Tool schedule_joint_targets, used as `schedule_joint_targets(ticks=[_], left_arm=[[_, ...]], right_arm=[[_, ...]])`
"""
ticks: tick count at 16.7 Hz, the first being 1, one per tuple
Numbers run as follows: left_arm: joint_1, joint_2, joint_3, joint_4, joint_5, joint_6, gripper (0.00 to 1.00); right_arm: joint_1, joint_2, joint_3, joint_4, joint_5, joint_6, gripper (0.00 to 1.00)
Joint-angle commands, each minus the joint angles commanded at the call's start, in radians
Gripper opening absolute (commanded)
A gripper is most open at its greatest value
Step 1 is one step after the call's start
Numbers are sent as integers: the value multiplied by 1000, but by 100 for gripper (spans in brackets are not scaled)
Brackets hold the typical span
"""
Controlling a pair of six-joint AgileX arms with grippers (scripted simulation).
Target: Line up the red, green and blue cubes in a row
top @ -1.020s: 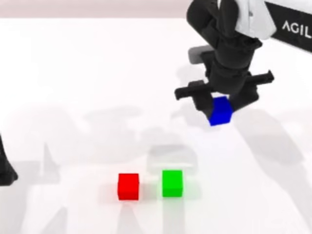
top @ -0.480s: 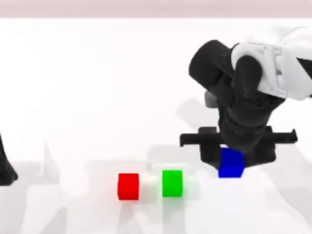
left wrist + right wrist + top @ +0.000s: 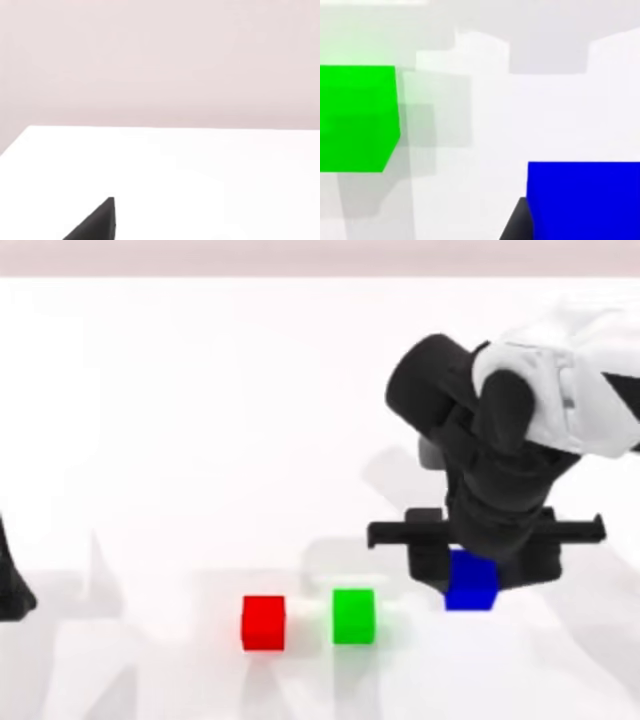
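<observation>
Currently: right gripper, lower right of frame, jaws clamped on solid blue cube; best lowered level with green cube and red cube, evenly spaced. Left arm parked, far left.

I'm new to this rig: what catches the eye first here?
The right gripper at the table's right holds the blue cube, jaws shut on it, just right of the green cube. The red cube sits left of green. The left arm stays parked at the left edge.
</observation>
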Motion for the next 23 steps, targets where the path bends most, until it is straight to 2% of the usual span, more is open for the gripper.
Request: schedule_joint_targets(ticks=[5, 10, 23], left_arm=[[0, 0, 0, 0, 0, 0, 100], [0, 0, 0, 0, 0, 0, 100], [0, 0, 0, 0, 0, 0, 100]], right_arm=[[5, 63, -123, 199, 1, 4, 0], [7, 77, -147, 229, 1, 4, 0], [7, 77, -147, 229, 1, 4, 98]])
